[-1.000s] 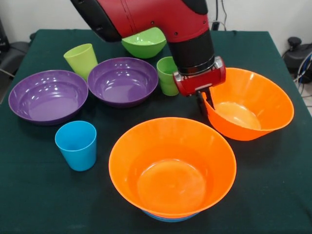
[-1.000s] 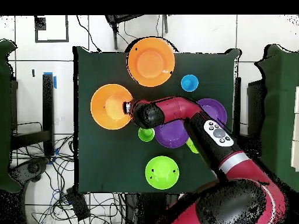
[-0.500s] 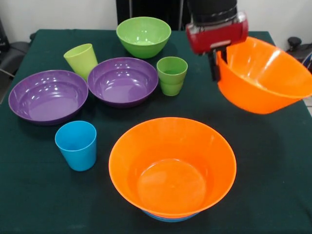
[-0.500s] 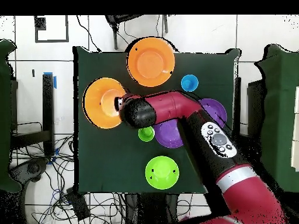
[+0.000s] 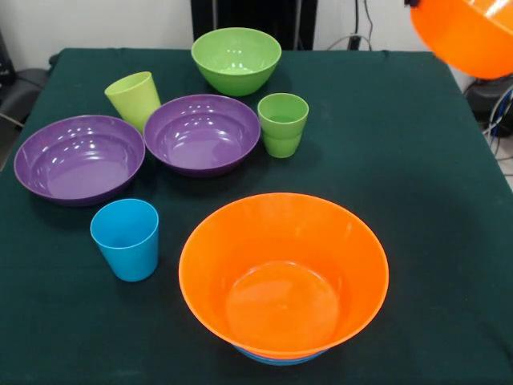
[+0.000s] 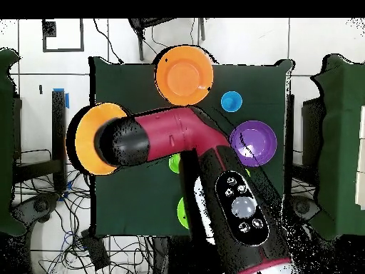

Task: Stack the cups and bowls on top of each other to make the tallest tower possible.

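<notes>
The second big orange bowl (image 5: 469, 32) hangs in the air at the front view's top right, above the table's corner. In the overhead view it (image 6: 87, 139) juts out past the table's left edge from under the arm's wrist (image 6: 117, 140), which hides my gripper. Another big orange bowl (image 5: 283, 273) sits near the front on a blue bowl (image 5: 276, 358), of which only a sliver shows. Two purple bowls (image 5: 78, 158) (image 5: 202, 133), a green bowl (image 5: 236, 59), a yellow-green cup (image 5: 134, 99), a ridged green cup (image 5: 283, 124) and a sky blue cup (image 5: 126, 238) stand apart. The red bowl is hidden.
The dark green tablecloth (image 5: 417, 160) covers the table. In the overhead view the raised red arm (image 6: 214, 185) covers the table's middle and one purple bowl. Cables lie on the floor to the left (image 6: 50, 207).
The arm has lifted the orange bowl higher and carried it further toward the table's edge. In the front view the gripper has left the picture at the top. Everything else stayed put.
</notes>
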`<state>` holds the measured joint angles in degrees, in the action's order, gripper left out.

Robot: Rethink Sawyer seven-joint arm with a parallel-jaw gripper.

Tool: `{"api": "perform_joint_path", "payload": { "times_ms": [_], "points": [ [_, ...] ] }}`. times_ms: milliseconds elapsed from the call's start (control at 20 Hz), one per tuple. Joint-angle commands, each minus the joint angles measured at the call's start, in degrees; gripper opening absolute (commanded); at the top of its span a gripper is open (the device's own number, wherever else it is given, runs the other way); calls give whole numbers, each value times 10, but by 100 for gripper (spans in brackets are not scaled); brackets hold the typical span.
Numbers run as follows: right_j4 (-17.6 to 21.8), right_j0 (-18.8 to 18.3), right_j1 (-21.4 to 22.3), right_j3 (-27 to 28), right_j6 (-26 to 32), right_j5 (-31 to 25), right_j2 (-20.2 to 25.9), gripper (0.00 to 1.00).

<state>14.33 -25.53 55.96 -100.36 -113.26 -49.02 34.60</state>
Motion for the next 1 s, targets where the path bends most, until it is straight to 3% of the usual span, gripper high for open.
{"api": "perform_joint_path", "payload": {
  "times_ms": [50, 550, 1000],
  "points": [
    [-35, -8, 67, 15, -42, -131, -45, 0],
    [9, -49, 32, 61, 36, -109, -24, 0],
    [60, -75, -61, 163, 108, -100, 2, 0]
  ]
}}
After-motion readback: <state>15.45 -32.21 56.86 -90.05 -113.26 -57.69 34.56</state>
